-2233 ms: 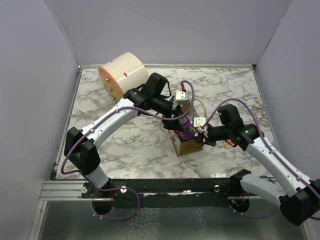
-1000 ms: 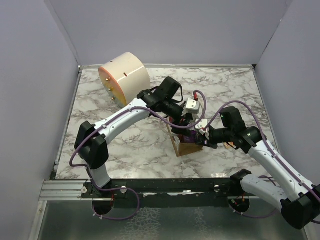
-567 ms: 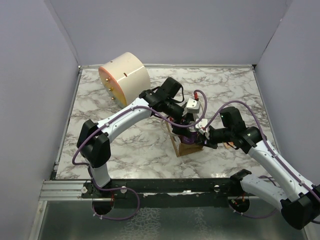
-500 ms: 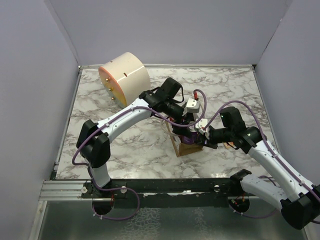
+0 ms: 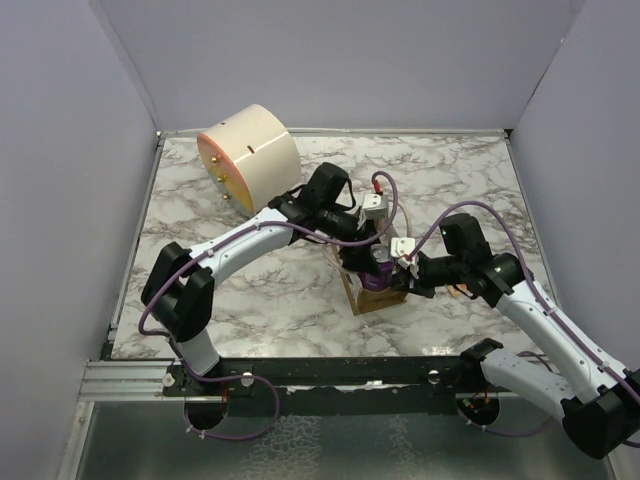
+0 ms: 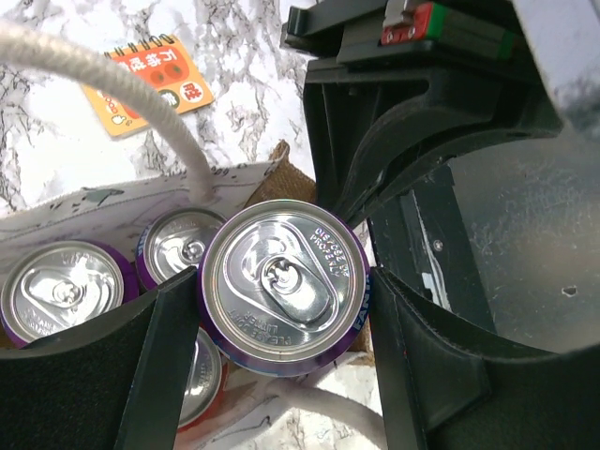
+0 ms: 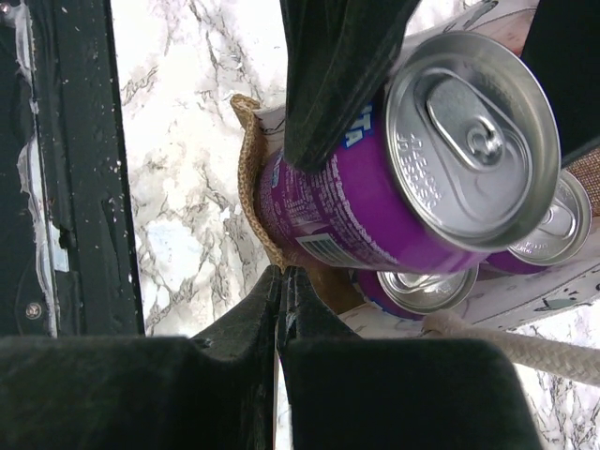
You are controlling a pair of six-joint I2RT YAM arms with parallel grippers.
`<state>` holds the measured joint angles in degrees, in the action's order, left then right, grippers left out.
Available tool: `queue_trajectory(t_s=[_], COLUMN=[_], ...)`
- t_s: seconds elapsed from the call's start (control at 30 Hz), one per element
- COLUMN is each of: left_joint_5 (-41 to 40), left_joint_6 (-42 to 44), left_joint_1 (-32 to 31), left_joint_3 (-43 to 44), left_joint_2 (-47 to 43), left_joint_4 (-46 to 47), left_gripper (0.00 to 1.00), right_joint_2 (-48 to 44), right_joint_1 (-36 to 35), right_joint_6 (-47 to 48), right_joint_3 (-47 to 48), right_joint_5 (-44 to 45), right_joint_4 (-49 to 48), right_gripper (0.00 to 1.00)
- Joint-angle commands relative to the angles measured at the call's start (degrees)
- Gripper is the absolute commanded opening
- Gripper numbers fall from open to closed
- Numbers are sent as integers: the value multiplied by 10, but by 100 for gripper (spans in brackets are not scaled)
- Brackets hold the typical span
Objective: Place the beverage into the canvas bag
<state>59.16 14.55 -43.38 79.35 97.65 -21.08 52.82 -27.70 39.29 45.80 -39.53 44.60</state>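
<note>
Beverage (image 6: 284, 283) over other cans (image 6: 58, 291) in the canvas bag (image 5: 377, 297); cylinder (image 5: 248, 155) well behind-left

The left pincer (image 5: 368, 256) has brought the purple soda can (image 6: 284, 281) down from its tilted hover above the canvas bag (image 5: 376, 297) into the bag's mouth, where its top now stands higher than the other cans (image 6: 61, 291) inside. While lowering, the left arm (image 5: 250, 235) swung toward the counter's right edge. In the last half second its wrist has drawn back a little toward the far-left corner and its elbow toward the left edge, and more of the can's purple side shows again.
</note>
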Motion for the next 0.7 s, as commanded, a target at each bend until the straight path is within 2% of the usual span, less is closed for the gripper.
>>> queue_trajectory(t_s=[0.0,0.1,0.27,0.67], left_joint_5=[67,69,71,78], left_joint_6=[-93,-67,43,234], left_joint_1=[-1,-1,-1,-5], left_joint_3=[-43,-56,-48,-22], left_joint_2=[-52,-51,-39,-8], left_joint_4=[96,97,25,-94], left_gripper=[0,0,0,0], right_joint_2=[0,7,13,13], right_joint_1=[-3,-3,-3,-3], right_joint_6=[-2,-2,-3,-10], right_joint_3=[27,32,38,48], right_joint_5=[-24,-29,-30,-36], right_joint_4=[-13,-11,-11,-9], right_gripper=[1,1,1,1])
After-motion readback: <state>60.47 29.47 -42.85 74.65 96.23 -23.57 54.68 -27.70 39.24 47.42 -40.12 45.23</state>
